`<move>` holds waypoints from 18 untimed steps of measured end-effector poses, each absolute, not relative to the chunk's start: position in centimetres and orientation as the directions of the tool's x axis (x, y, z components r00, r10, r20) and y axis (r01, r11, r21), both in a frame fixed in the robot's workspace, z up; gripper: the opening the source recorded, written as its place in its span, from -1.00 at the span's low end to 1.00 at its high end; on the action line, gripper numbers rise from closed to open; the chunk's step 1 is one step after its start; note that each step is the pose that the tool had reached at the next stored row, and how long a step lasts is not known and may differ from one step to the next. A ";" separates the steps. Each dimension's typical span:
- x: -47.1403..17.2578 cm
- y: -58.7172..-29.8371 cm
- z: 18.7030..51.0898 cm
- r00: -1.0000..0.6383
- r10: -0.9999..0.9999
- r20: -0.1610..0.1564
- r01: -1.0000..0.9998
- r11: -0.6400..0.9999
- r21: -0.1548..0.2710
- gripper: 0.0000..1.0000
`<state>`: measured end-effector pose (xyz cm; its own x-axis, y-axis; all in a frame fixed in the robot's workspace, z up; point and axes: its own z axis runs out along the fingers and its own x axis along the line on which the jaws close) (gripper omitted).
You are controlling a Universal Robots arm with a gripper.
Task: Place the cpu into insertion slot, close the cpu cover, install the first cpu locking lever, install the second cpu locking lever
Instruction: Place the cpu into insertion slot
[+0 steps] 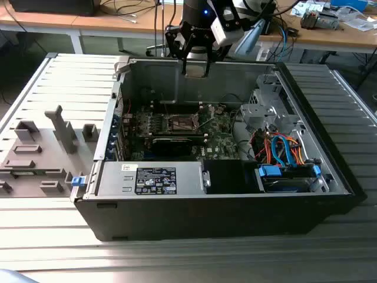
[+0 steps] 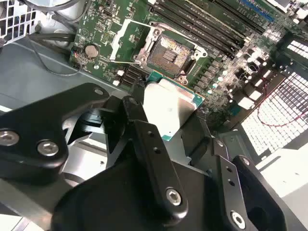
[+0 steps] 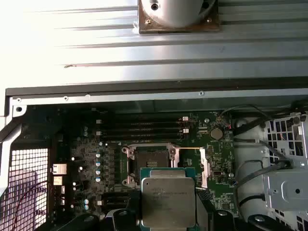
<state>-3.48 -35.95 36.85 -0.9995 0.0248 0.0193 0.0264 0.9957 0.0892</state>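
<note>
Step in hand: first one, cpu (image 2: pixel 172 111) into insertion slot (image 2: pixel 168 54); not seated yet.

Gripper (image 1: pixel 196 65) clamped on the cpu; in the second wrist view the black fingers (image 2: pixel 147 137) press its two opposite edges, silvery top facing the camera.

Cpu is in the air, well apart from the slot; in the exterior view it hangs at the height of the computer case (image 1: pixel 206 206) rim, near the case's far wall, with the slot down on the green motherboard (image 1: pixel 219 134) nearer the camera.

Slot is bare, dark centre exposed; cpu cover (image 2: pixel 119 41) is flipped open beside it, window showing board through it; cover and both levers undone, judged from that.

Judgement: placing calls for bringing the chip square over the socket, edges parallel to the rim, held level, then a gentle descent; tilt or offset risks the socket contacts; the open cover leaves the way free.

Arm pose: wrist points straight down into the open case from above, the arm's body rising out of the exterior view's top edge.
</note>
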 end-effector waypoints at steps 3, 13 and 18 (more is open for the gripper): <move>-3.5 -35.9 36.9 -1.000 0.025 0.019 0.027 0.996 0.089 0.08; -3.6 -36.0 36.7 -1.000 0.025 0.019 0.026 0.996 0.088 0.08; -3.6 -36.0 36.4 -1.000 0.025 0.019 0.026 0.996 0.088 0.08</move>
